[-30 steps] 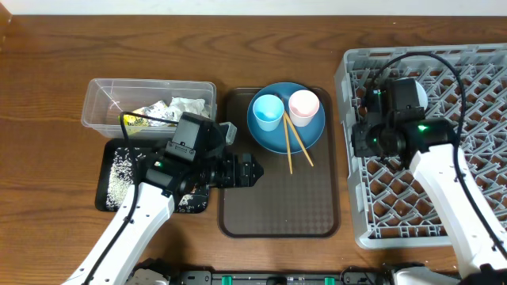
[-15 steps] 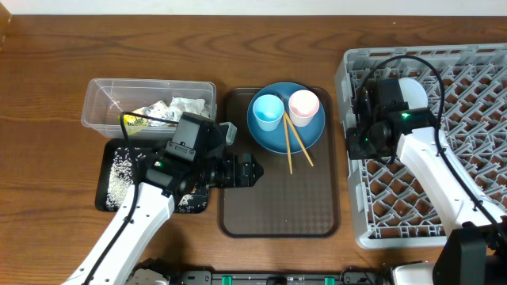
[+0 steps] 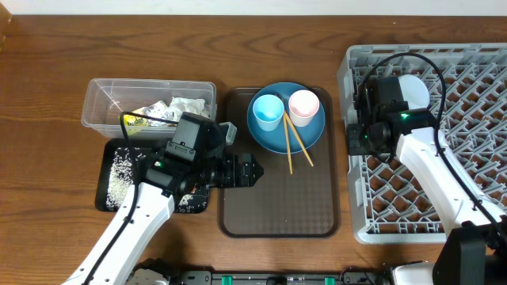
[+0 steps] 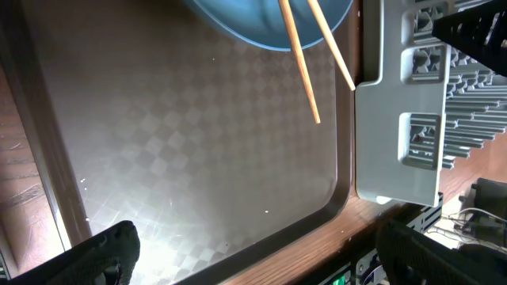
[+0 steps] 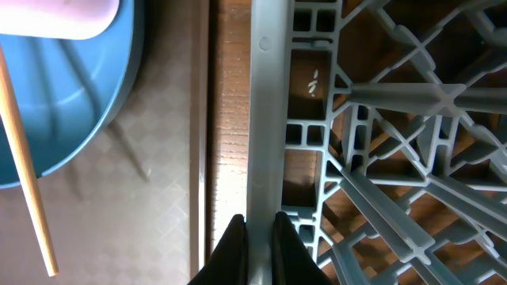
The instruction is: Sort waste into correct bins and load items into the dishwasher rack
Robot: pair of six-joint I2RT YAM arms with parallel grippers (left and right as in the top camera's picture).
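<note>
My right gripper (image 5: 259, 237) is shut on the left rim (image 5: 265, 119) of the grey dishwasher rack (image 3: 475, 198); in the overhead view the right gripper (image 3: 354, 138) sits at that wall. A white bowl (image 3: 416, 89) lies in the rack's far left corner. On the blue plate (image 3: 305, 131) stand a light blue cup (image 3: 268, 111) and a pink cup (image 3: 303, 104), with two chopsticks (image 3: 295, 146) leaning off its front. My left gripper (image 3: 252, 170) hangs open over the brown serving tray (image 4: 198, 158), nothing between its fingers. Crumpled paper (image 3: 186, 105) and a yellow-green wrapper (image 3: 146, 117) lie in the clear tub (image 3: 99, 103).
The black tray (image 3: 107, 198) in front of the tub holds scattered rice grains (image 3: 119, 166). The brown serving tray (image 3: 277, 206) lies between the bins and the rack, its right edge close to the rack's wall. Bare wooden table runs along the back.
My right gripper shifted slightly left at the rack's left rim and closed on it, uncovering more of the white bowl. The rack has shifted slightly. The left arm has stayed still.
</note>
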